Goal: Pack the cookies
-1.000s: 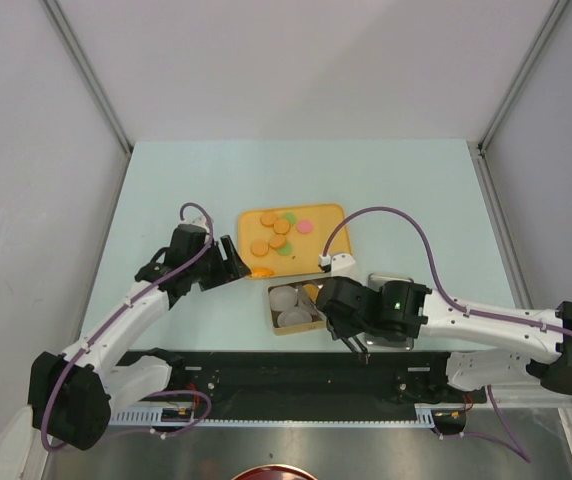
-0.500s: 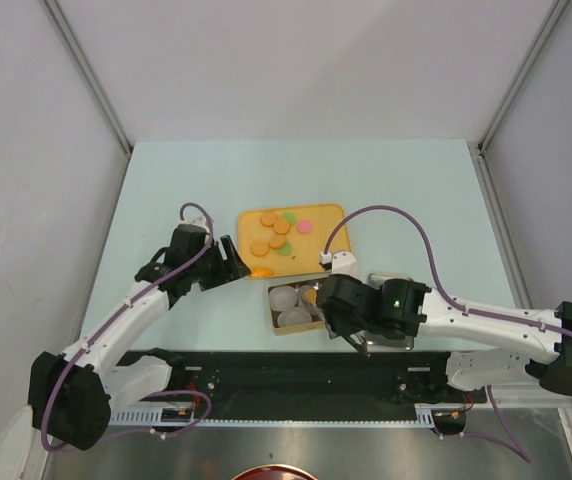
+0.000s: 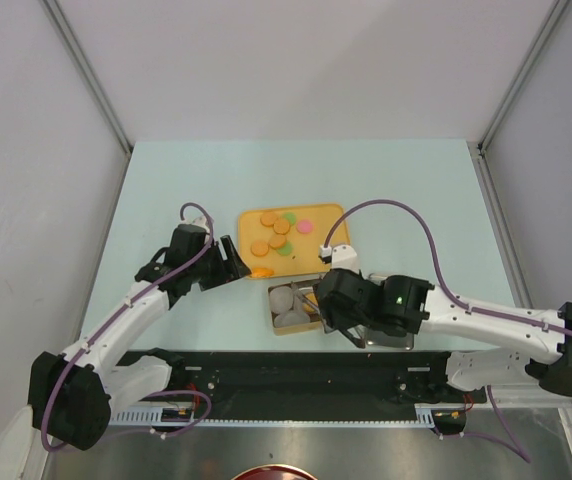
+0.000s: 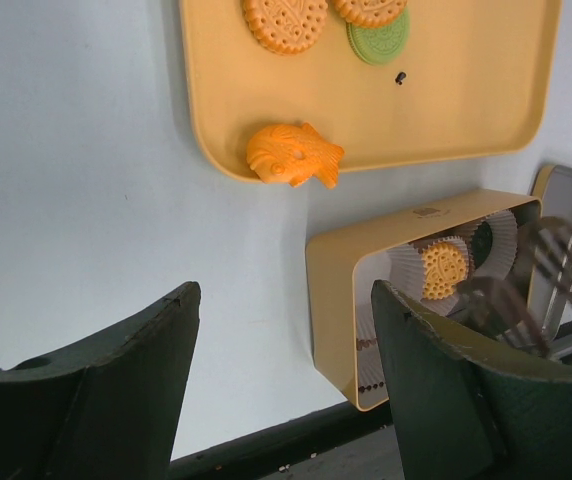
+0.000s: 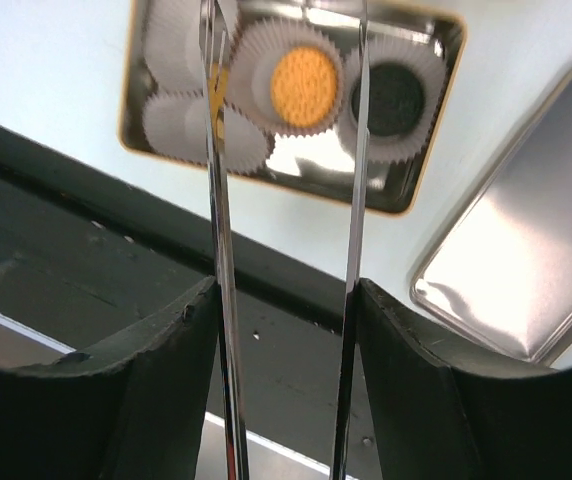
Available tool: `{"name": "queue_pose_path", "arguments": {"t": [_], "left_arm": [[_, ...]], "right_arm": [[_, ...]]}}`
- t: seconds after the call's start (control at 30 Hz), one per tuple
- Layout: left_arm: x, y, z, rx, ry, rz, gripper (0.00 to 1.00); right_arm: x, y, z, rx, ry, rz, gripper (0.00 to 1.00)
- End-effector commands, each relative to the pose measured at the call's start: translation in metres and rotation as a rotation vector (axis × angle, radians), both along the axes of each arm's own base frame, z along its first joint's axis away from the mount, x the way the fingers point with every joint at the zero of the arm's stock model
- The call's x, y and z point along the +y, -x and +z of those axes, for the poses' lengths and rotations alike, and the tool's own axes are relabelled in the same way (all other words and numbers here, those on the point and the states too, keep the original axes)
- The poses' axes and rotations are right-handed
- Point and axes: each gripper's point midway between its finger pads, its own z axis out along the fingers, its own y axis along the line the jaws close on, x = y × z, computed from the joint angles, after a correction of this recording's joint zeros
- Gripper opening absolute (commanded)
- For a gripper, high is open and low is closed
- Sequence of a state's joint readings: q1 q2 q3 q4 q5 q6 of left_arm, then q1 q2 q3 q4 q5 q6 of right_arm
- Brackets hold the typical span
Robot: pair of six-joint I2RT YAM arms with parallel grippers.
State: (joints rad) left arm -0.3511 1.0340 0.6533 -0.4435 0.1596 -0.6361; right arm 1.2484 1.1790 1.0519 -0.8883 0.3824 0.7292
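A pale blue-green table (image 3: 166, 180) fills the floor of a booth closed in by plain grey-white wall panels (image 3: 296, 70), with a black rail (image 3: 266, 375) along its near edge. Most of the cookies (image 3: 280, 227) lie on a yellow tray (image 3: 321, 215) at mid-table, and an orange fish-shaped piece (image 4: 291, 155) sits on its near left corner. Just nearer stands an open tin (image 4: 331, 300) lined with white paper cups (image 5: 181, 130); an orange cookie (image 5: 304, 86) lies in one cup and a black cookie (image 5: 394, 98) in the next. A silver lid (image 5: 511, 250) rests beside the tin. The left gripper (image 4: 281, 300) hovers near the tray's corner, fingers wide apart and holding nothing. The right gripper (image 5: 284, 300) hangs over the tin gripping tweezers (image 5: 217, 200), whose blades are spread with nothing between them.
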Motion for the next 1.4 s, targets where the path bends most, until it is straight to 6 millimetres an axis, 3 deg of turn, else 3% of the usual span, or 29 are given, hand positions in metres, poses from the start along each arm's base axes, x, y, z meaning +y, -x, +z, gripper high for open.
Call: {"name": "queue_pose_path", "arguments": {"t": [0.0, 0.13, 0.3, 0.37, 0.6, 0.87, 1.07, 1.37], "left_arm": [[-0.004, -0.008, 0.013, -0.053, 0.011, -0.015, 0.75], [-0.004, -0.007, 0.013, -0.050, 0.009, -0.014, 0.75], [-0.002, -0.005, 0.011, -0.046, 0.001, -0.017, 0.75], [-0.002, -0.005, 0.011, -0.045, -0.003, -0.020, 0.75], [-0.003, -0.006, 0.008, -0.035, -0.007, -0.024, 0.75], [-0.002, -0.006, 0.005, -0.026, -0.015, -0.026, 0.75], [-0.002, -0.006, 0.004, -0.025, -0.018, -0.030, 0.75], [-0.002, -0.006, 0.003, -0.021, -0.018, -0.028, 0.75]], "right_arm": [[0.013, -0.040, 0.056, -0.137, -0.119, -0.047, 0.60], [0.015, -0.076, 0.060, -0.145, -0.129, -0.052, 0.60], [0.008, -0.130, 0.031, -0.104, -0.077, -0.090, 0.59], [0.008, -0.143, 0.017, -0.088, -0.046, -0.082, 0.59], [0.022, -0.182, -0.002, -0.065, -0.063, -0.079, 0.58], [0.029, -0.206, -0.023, -0.031, -0.044, -0.080, 0.58], [0.026, -0.211, -0.040, 0.004, -0.023, -0.090, 0.57], [0.019, -0.220, -0.047, 0.015, -0.024, -0.111, 0.57]]}}
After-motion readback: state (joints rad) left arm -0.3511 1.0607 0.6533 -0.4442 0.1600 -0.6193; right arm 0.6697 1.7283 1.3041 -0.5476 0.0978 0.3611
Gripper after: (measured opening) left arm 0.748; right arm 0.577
